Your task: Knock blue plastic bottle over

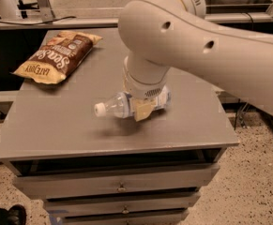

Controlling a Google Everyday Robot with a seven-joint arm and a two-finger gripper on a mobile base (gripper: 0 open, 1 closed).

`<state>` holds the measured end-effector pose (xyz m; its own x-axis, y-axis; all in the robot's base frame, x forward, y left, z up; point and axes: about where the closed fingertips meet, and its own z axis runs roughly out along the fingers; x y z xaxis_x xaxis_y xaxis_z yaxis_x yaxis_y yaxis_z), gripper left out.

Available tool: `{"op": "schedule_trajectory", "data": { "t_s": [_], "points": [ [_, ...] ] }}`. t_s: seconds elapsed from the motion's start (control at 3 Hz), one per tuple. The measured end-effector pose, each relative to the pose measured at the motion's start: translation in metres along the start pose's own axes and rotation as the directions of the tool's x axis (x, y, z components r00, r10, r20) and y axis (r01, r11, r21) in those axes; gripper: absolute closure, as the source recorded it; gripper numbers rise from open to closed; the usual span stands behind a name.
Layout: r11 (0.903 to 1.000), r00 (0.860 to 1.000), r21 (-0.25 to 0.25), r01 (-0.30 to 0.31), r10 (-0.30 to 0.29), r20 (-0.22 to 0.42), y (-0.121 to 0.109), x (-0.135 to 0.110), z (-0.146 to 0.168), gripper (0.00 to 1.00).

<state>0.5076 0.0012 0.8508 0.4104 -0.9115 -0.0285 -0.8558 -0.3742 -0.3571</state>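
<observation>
One gripper (143, 108) mid-frame, letting go of blue plastic bottle (117, 107); bottle sideways, cap pointing left, seemingly just off gray table (51, 125). Chip bag (56, 55) upper left.

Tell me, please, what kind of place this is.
Probably a robotics lab or workshop: a grey drawer cabinet serves as the table, the floor is speckled, and metal stand legs are behind. The gripper, over the cabinet top, is letting go of the sideways blue plastic bottle.
</observation>
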Motion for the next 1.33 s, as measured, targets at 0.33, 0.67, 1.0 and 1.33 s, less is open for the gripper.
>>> {"op": "schedule_trajectory", "data": {
  "t_s": [0.33,0.67,1.0,1.33],
  "points": [
    [0.9991,0.998,-0.007,0.042,-0.042,-0.046,0.0042,0.0017,0.0038,0.36],
    [0.9980,0.995,-0.012,0.062,-0.062,-0.071,0.0070,0.0037,0.0061,0.13],
    [0.9970,0.993,-0.017,0.076,-0.077,-0.090,0.0094,0.0063,0.0073,0.00],
    [0.9970,0.993,-0.022,0.074,-0.076,-0.086,0.0093,0.0104,0.0061,0.00]
  ]
}}
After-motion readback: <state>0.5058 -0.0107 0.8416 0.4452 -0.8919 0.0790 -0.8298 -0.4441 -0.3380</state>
